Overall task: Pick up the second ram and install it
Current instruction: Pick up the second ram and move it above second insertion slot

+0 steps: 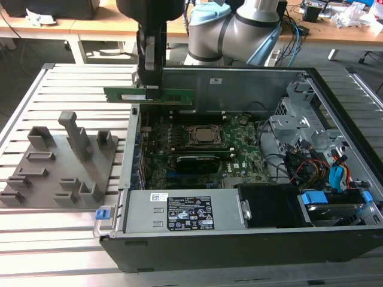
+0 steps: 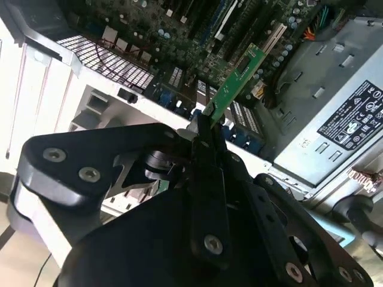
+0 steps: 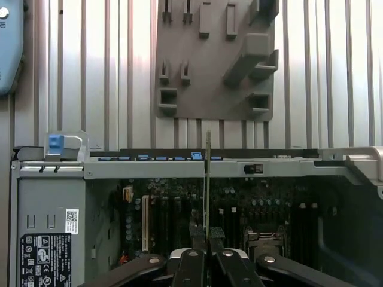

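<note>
The second ram [image 1: 173,96] is a long narrow green stick held level in the air above the open computer case's wall on the exterior view's left. My gripper [image 1: 151,88] is shut on it near its middle, coming down from above. In the second wrist view the ram [image 2: 237,79] sticks out past the fingertips [image 2: 202,128] toward the motherboard [image 2: 197,24]. In the first wrist view the ram [image 3: 207,179] shows edge-on, rising from my gripper [image 3: 207,240] over the case wall. The motherboard [image 1: 242,152] with its square CPU socket [image 1: 203,136] lies below in the case.
A grey holder plate [image 1: 57,164] with upright blocks sits on the slatted table at the exterior view's left of the case. The power supply [image 1: 179,210] fills the case's near side. Drive bays and cable bundles [image 1: 317,167] crowd the exterior view's right.
</note>
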